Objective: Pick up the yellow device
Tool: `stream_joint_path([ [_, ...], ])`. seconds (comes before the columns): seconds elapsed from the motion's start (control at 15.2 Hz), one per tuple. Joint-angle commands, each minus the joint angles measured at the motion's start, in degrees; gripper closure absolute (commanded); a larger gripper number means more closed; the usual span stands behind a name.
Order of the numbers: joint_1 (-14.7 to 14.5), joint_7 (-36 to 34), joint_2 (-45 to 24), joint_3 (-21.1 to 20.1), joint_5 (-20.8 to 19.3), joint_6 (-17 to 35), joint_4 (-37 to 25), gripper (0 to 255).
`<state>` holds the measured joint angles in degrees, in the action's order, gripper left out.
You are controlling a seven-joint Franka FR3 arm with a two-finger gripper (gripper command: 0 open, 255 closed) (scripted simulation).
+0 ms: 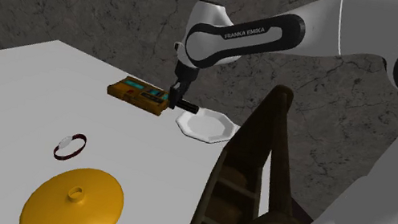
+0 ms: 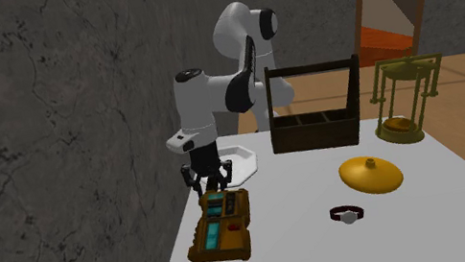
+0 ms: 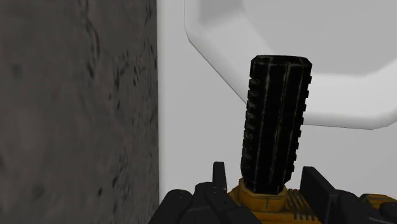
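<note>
Gripper with fingers apart, astride the yellow device's black ribbed stub without touching it, white plate just past the fingertips, grey wall beside one finger, watch, yellow lid and wooden caddy well apart from them.

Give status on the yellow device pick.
Done: the approach. The gripper is at the end of the yellow device nearest the white plate. In hand: the grasp. In the wrist view the fingers stand apart either side of the device's black ribbed stub, not visibly clamped. Left: closing and lifting; the device lies flat on the table.
</note>
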<state>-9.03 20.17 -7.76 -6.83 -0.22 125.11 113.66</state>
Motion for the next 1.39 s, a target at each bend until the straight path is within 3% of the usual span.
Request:
stream_joint_path([
  [0.0, 0.01, 0.01, -0.04, 0.01, 0.00, 0.11, 0.05, 255],
  [0.53, -0.03, -0.05, -0.12, -0.01, -0.03, 0.19, 0.05, 255],
  [1.32, 0.06, 0.15, 2.80, -0.05, 0.38, -8.49, -5.73, 255],
])
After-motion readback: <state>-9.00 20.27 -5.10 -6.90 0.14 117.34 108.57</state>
